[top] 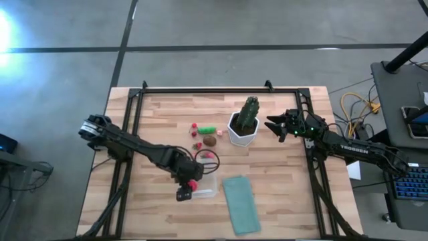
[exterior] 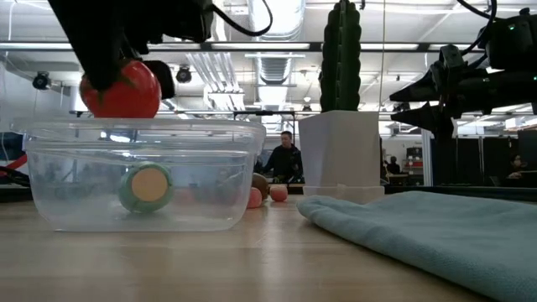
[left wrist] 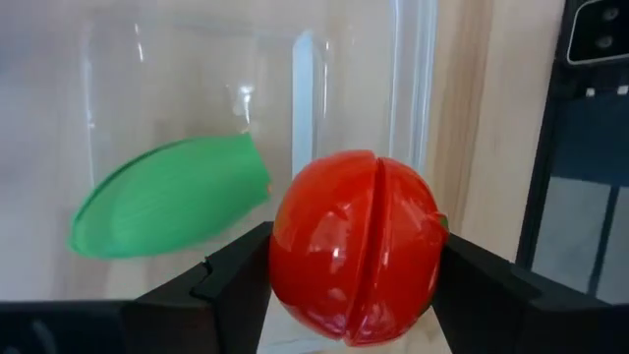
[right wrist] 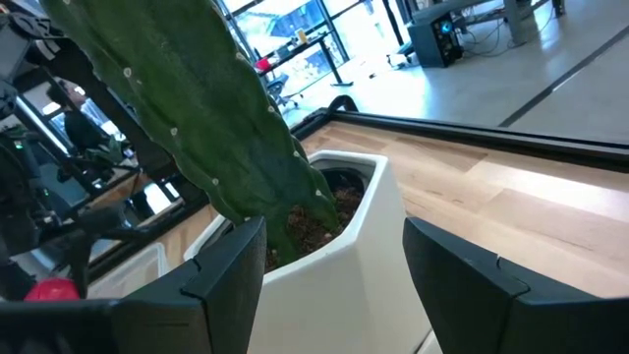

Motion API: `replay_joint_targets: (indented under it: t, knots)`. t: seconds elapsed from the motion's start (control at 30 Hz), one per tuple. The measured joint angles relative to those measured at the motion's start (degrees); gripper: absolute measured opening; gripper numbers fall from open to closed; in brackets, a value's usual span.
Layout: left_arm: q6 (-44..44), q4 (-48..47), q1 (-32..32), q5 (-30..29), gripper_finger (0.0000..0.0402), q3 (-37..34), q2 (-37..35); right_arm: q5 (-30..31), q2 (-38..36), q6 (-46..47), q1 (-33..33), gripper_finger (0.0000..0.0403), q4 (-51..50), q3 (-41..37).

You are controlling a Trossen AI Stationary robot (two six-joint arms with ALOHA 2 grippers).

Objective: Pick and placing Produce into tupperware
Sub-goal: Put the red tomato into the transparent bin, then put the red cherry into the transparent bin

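Right up front, the left gripper (top: 192, 185) hangs over the clear tupperware (exterior: 143, 180), its fingers (left wrist: 231, 280) clamped on either side of a red tomato (left wrist: 354, 256), which sits just above the container's rim. Inside the tub lies a green elongated piece (left wrist: 172, 206). Beside it on the wood, the teal cloth (top: 241, 204) lies flat. Farther back, loose produce waits: a brown round piece (top: 210, 140), a green one (top: 207, 130) and tiny red bits. Beyond those, the cactus pot (top: 242, 130), and the right gripper (top: 275, 125) hovers beside it, fingers spread, holding nothing.
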Motion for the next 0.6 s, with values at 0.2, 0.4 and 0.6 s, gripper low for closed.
replay_joint_targets:
  t: [0.2, 0.4, 0.6]
  knots:
    - [-1.4, 0.0, 0.0, 0.5, 0.0265, 0.0, 0.0, 0.0, 0.0, 0.0, 0.0, 0.0233, 0.0, 0.0]
    - [-1.0, -1.5, 0.4, 0.4, 0.0284, 0.3, 0.0, 0.0, 0.0, 0.0, 0.0, 0.0233, 0.0, 0.0]
    - [2.1, -9.7, 3.7, -6.7, 0.0264, 4.8, -0.8, 0.0, 0.0, 0.0, 0.0, 0.0233, 0.0, 0.0]
